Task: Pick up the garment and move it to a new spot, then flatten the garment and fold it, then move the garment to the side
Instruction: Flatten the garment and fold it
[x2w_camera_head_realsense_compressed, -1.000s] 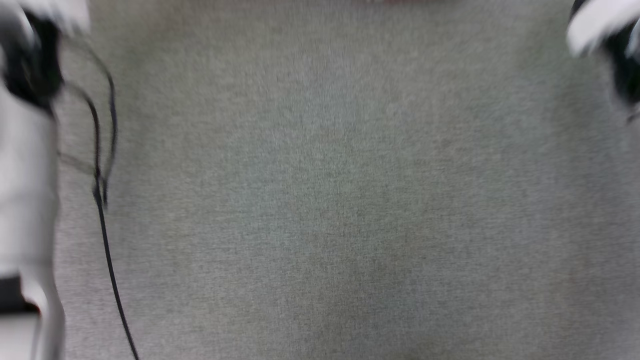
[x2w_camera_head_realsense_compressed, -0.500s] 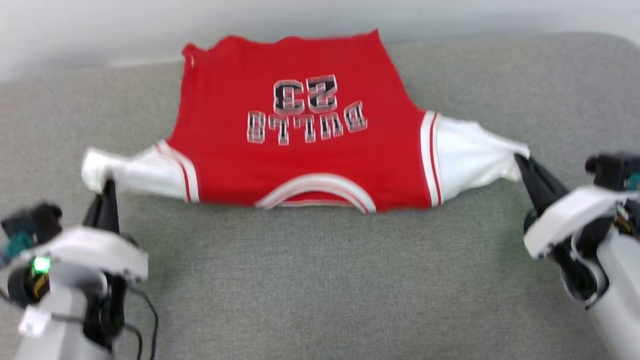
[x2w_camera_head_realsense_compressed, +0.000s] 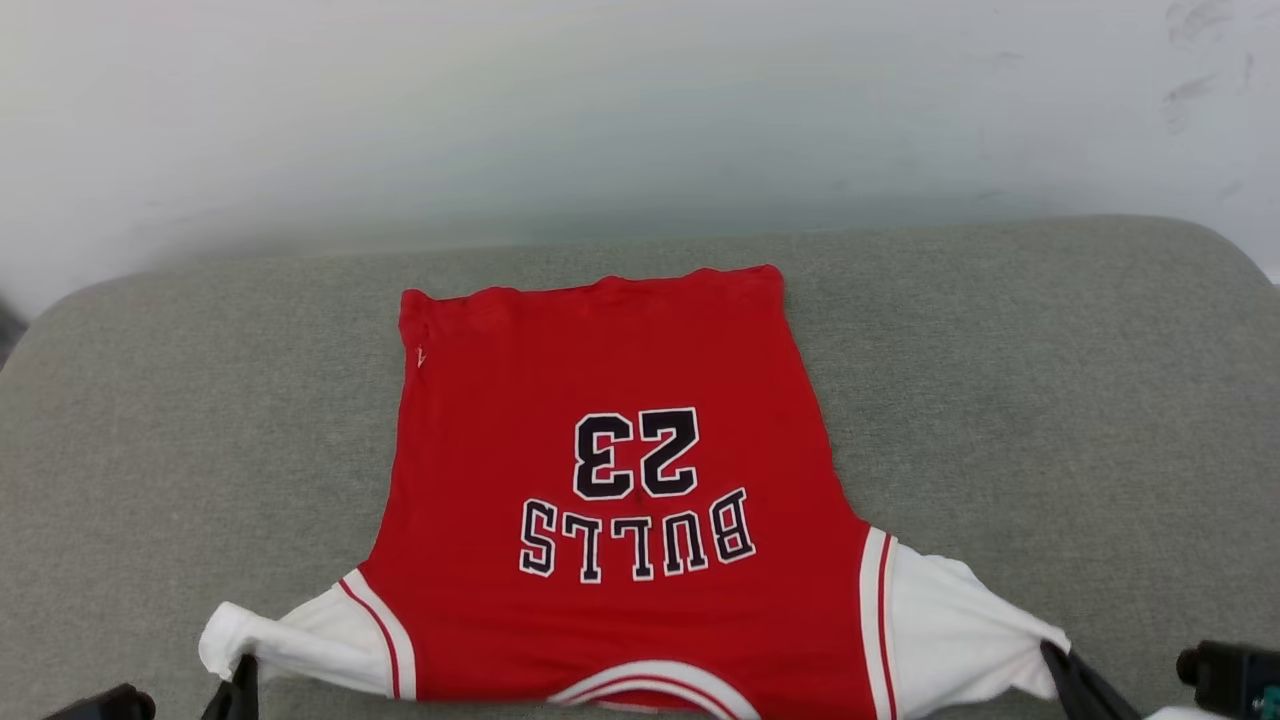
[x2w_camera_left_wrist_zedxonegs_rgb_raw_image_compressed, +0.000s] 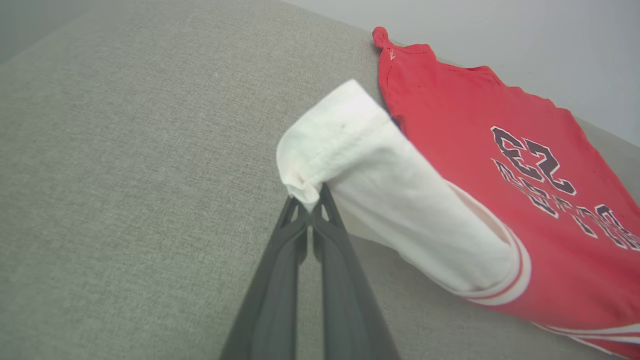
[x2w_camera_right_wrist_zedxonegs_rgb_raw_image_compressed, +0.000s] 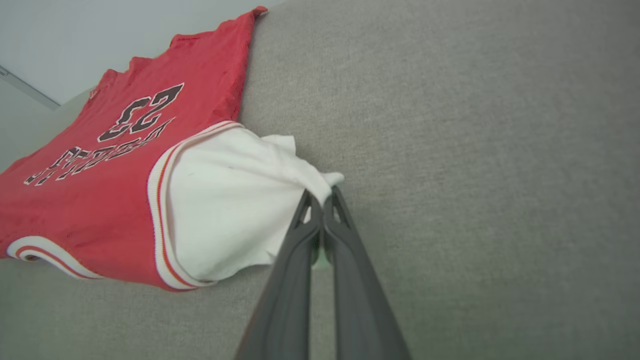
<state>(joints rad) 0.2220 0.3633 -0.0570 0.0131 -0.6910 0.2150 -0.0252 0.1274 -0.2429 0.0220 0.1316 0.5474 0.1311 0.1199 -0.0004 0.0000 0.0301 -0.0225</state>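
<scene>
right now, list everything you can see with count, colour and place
shirt: one, red, spread on the cushion, collar toward the robot
lettering: BULLS and 23, dark with white outline, on the shirt's chest
cushion: one, grey, under the shirt
wall: one, white, behind the cushion
left end effector: one, dark, shut on the tip of the white left sleeve
right end effector: one, dark, shut on the tip of the white right sleeve
</scene>
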